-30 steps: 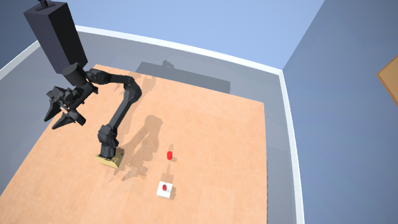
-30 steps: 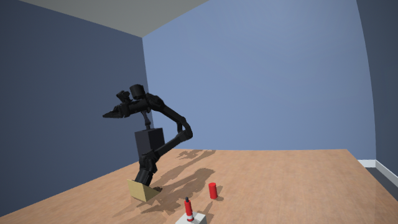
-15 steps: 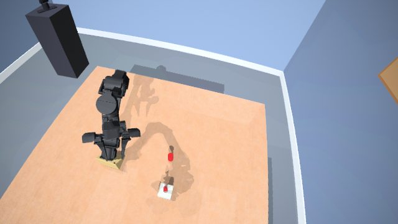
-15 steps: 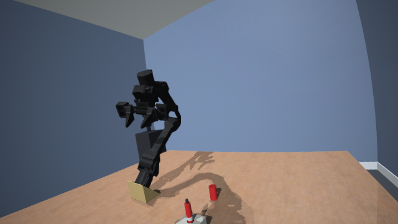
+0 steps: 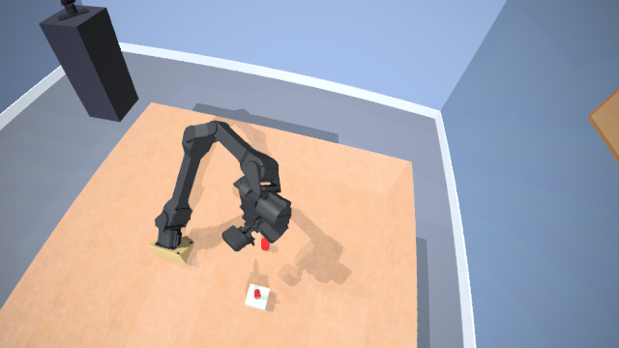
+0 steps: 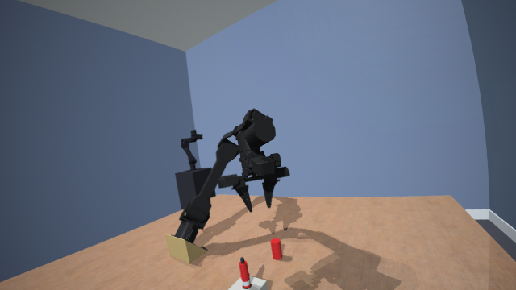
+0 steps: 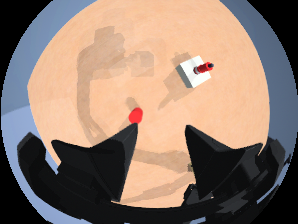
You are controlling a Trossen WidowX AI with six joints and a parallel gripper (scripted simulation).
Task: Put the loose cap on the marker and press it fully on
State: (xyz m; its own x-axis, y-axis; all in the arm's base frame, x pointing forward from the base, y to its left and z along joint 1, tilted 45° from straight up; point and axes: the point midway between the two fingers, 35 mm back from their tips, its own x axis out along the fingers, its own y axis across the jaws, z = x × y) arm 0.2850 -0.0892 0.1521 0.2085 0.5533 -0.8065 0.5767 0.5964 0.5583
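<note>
1. Gripper [image 6: 258, 207] hangs in the air above the table [image 6: 403, 225], fingers pointing down, jaws part-open with nothing between them.
2. Exterior view: both dark tapered fingers [image 6: 268, 193] end well above the table top; their shadow lies on the wood below.
3. Cap [image 6: 276, 249] is a red cylinder, upright, loose on the table, below the gripper and nearer the exterior camera. Not touched by the fingers.
4. Wrist view: cap [image 7: 136, 115] sits at about 9 o'clock from frame centre, just off the tip of the finger on the picture's left. It is outside the gap between the fingers, not centred in it.
5. Marker [image 6: 243, 274] stands upright in the holder block [image 6: 258, 285], red body, dark tip up, uncapped.
6. Top view: holder block [image 5: 251, 300] is white, at about 6 o'clock from the cap [image 5: 264, 244], apart from it. Marker [image 5: 257, 293] shows as a red spot in the block.
7. Wrist view: holder block [image 7: 189, 76] with marker [image 7: 202, 67] sits at about 1 o'clock from centre, well apart from both fingers.
8. Arm [image 5: 193, 159] arches up from its tan base [image 5: 171, 251] at about 9 o'clock from the cap in the top view, then folds down toward the cap.
9. Dark pedestal [image 5: 89, 63] stands off the table's far corner.
</note>
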